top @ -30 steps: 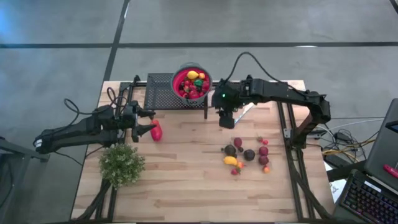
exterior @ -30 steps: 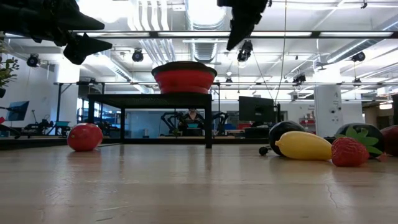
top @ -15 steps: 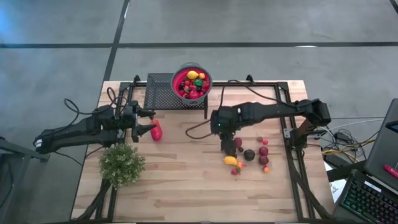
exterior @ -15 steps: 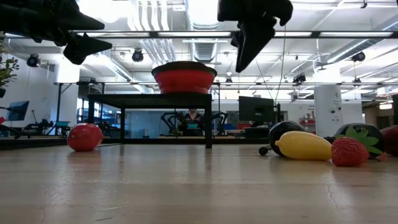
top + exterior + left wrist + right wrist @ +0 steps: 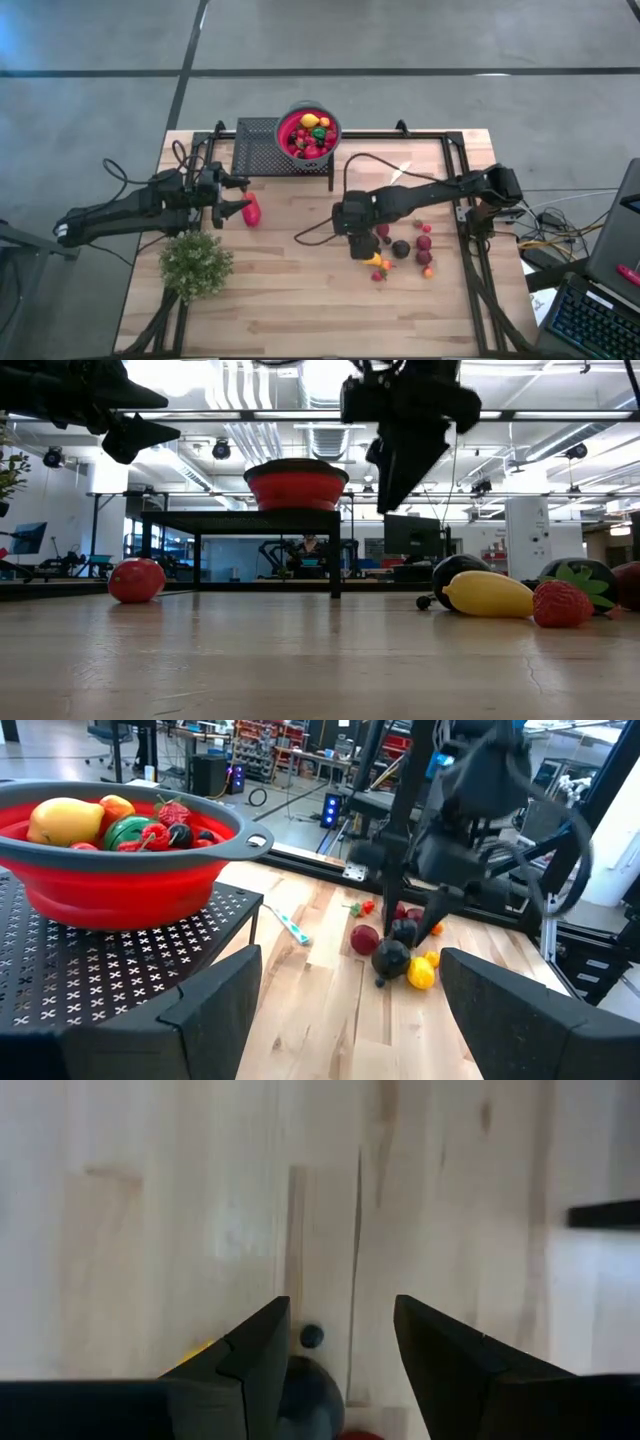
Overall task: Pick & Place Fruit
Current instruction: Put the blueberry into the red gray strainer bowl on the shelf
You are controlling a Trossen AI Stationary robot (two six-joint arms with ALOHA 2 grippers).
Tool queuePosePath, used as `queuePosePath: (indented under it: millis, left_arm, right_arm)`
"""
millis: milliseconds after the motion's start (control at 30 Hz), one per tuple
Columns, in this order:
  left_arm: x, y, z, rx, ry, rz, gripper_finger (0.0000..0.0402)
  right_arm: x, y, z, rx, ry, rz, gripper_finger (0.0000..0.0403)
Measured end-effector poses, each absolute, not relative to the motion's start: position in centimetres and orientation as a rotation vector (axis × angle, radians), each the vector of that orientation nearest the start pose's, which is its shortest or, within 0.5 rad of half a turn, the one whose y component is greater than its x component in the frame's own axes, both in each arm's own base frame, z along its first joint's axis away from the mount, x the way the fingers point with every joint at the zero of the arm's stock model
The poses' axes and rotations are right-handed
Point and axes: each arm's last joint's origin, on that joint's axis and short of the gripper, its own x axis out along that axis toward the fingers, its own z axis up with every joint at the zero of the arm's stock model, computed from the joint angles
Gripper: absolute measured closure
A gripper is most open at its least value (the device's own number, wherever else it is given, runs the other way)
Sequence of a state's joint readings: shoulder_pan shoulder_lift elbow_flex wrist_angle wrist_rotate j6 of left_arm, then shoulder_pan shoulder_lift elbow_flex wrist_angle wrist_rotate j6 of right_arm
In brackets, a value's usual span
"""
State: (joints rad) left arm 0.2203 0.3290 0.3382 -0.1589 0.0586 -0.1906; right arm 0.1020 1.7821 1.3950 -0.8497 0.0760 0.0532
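High view shows a pale wooden table (image 5: 300, 300) edged by a black frame, on a grey floor crossed by dark seams; the low view looks across its planks into a bright workshop with ceiling ducts, lamps and monitors. At the left edge the left arm reaches in, and the left gripper (image 5: 237, 193) hangs with its fingers spread apart and empty, just beside the one larger red fruit (image 5: 251, 210), which lies alone on the wood. Nearer the front stands a bushy green plant (image 5: 196, 264). At the back a black perforated stand (image 5: 258, 147) carries a red bowl (image 5: 110, 885) with a grey rim, heaped with small fruit in yellow, green, red and orange. Right of centre the right gripper (image 5: 335, 1350) points down over the scattered fruit, its fingers parted and holding nothing; between them its own camera shows a dark round fruit (image 5: 305, 1395) with a small knob just beside it. The loose pile (image 5: 400, 248) holds a yellow piece (image 5: 487, 594), dark maroon pieces, a strawberry (image 5: 562, 605) and small red and orange ones, all on the table well apart from the bowl. A silver knife (image 5: 287, 924) lies on the wood between stand and pile. At the far right edge, a keyboard (image 5: 590, 322) sits off the table.
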Motion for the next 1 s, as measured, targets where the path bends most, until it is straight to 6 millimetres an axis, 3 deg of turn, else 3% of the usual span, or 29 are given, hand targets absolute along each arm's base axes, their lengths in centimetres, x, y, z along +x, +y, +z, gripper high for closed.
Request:
queuePosePath:
  millis: [667,867,1000]
  left_arm:
    - [10.8,2.2,23.7,-0.211,0.133,0.175,0.0090]
    - [10.8,2.2,23.6,-0.211,0.134,0.175,0.0090]
    - [10.8,2.2,23.6,-0.211,0.134,0.175,0.0090]
  right_arm:
    - [36.6,4.4,17.0,-0.031,1.424,-0.058,0.0263]
    - [36.8,4.4,14.9,-0.024,1.496,-0.084,0.0250]
    - [36.7,4.4,14.5,-0.029,1.518,-0.087,0.0232]
